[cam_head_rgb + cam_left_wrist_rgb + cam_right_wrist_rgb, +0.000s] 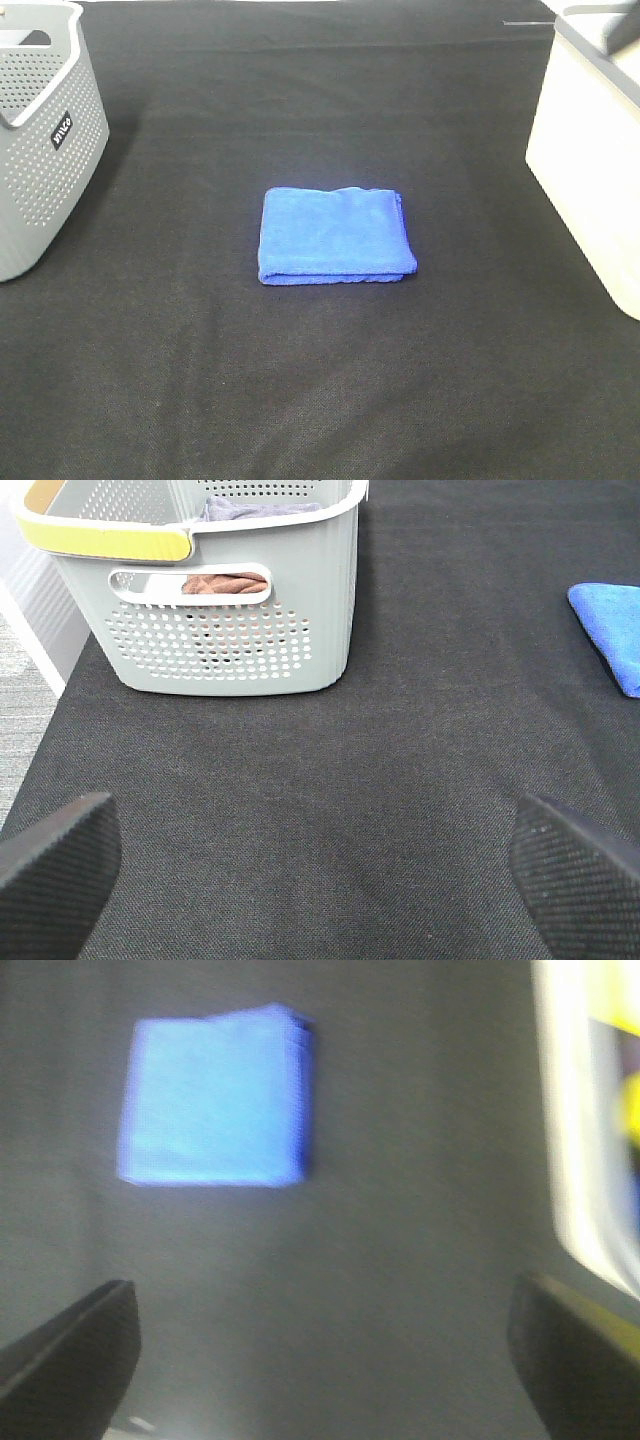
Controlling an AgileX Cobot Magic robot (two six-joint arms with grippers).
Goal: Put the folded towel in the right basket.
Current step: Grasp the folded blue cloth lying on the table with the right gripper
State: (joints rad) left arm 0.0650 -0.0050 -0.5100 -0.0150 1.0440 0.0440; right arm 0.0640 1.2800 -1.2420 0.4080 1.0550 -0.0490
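Observation:
The folded blue towel [336, 236] lies flat on the black table cloth at the middle of the exterior view. The right basket [590, 150] is cream-white and stands at the right edge. Only a blurred part of the right gripper shows in the exterior view, at the top right corner. In the left wrist view the left gripper [320, 880] is open and empty over bare cloth, with a corner of the towel [612, 630] far off to one side. In the blurred right wrist view the right gripper [320, 1360] is open and empty, with the towel [212, 1100] ahead of it and the basket's wall [580, 1130] beside it.
A grey perforated basket [45, 140] stands at the left edge; the left wrist view shows it [240, 620] with a yellow-padded handle and brown and grey cloth inside. The black cloth [330, 380] covers the whole table.

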